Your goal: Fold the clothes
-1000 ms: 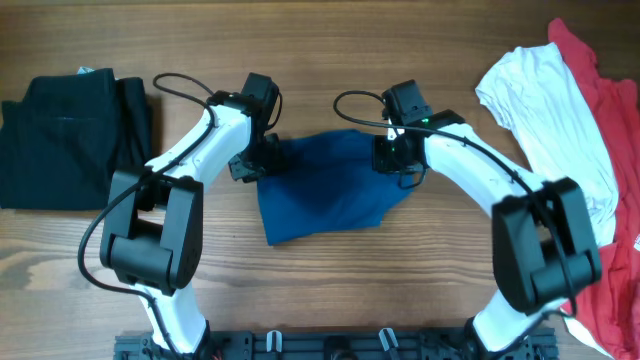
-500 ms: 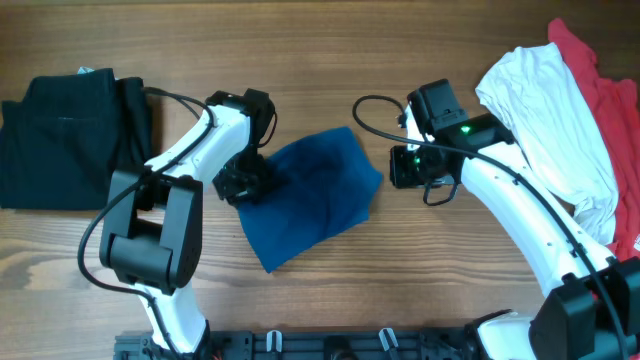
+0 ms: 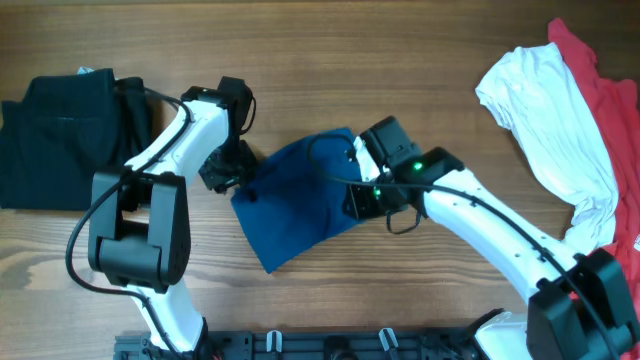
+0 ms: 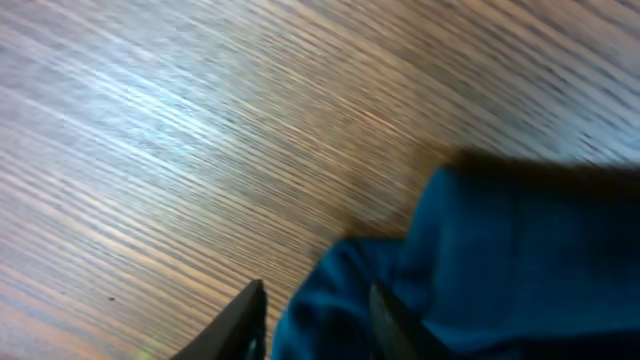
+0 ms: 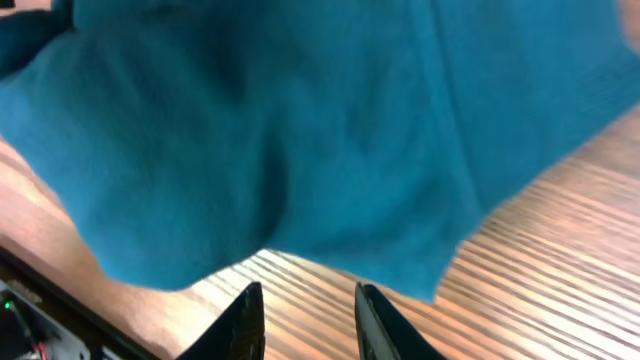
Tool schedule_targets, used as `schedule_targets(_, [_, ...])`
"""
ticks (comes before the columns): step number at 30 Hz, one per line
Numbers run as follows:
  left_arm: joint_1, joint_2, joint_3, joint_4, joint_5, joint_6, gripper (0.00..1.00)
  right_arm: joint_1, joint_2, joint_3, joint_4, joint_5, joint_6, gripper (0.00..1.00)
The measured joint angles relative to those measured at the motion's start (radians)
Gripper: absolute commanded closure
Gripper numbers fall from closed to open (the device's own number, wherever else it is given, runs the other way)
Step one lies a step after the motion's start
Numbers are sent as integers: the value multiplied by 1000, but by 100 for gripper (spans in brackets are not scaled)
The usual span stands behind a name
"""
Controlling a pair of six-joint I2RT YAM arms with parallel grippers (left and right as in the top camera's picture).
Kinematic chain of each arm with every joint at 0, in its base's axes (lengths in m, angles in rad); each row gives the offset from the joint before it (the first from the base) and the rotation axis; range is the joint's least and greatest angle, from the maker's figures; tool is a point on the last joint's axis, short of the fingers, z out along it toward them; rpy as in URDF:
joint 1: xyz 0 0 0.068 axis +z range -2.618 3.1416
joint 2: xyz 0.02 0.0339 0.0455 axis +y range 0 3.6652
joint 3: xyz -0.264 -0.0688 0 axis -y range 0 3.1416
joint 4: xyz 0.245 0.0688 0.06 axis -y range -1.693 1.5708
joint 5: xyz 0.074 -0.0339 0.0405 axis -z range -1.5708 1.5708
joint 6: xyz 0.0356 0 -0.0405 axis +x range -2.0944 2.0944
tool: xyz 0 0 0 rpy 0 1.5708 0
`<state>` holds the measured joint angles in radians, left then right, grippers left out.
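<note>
Wooden bench, blue shirt mid-bench, part folded. Left claw nearly closed, pinching the shirt's 10 o'clock corner. Right claw slightly parted, empty, over its 3 o'clock edge. Probably best: right grabs that edge low, both pull taut, fold flat, corners aligned.

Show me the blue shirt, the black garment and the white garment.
blue shirt (image 3: pixel 295 218), overhead view, its middle
black garment (image 3: pixel 60 140), overhead view, its middle
white garment (image 3: pixel 545 120), overhead view, upper part
</note>
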<state>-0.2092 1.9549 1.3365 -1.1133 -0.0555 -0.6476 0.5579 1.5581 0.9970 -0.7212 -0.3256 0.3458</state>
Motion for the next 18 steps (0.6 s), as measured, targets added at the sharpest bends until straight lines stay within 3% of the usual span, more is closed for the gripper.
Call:
schedule_targets(2, [0, -3, 0, 0, 6, 9, 76, 4, 0, -24, 22, -2, 16, 75])
schedule_targets(9, [-6, -5, 1, 0, 47, 23, 77, 5, 22, -138, 160, -19, 58, 76])
schedule_targets(18, [-37, -16, -79, 47, 50, 26, 81, 2, 157, -146, 272, -3, 82, 76])
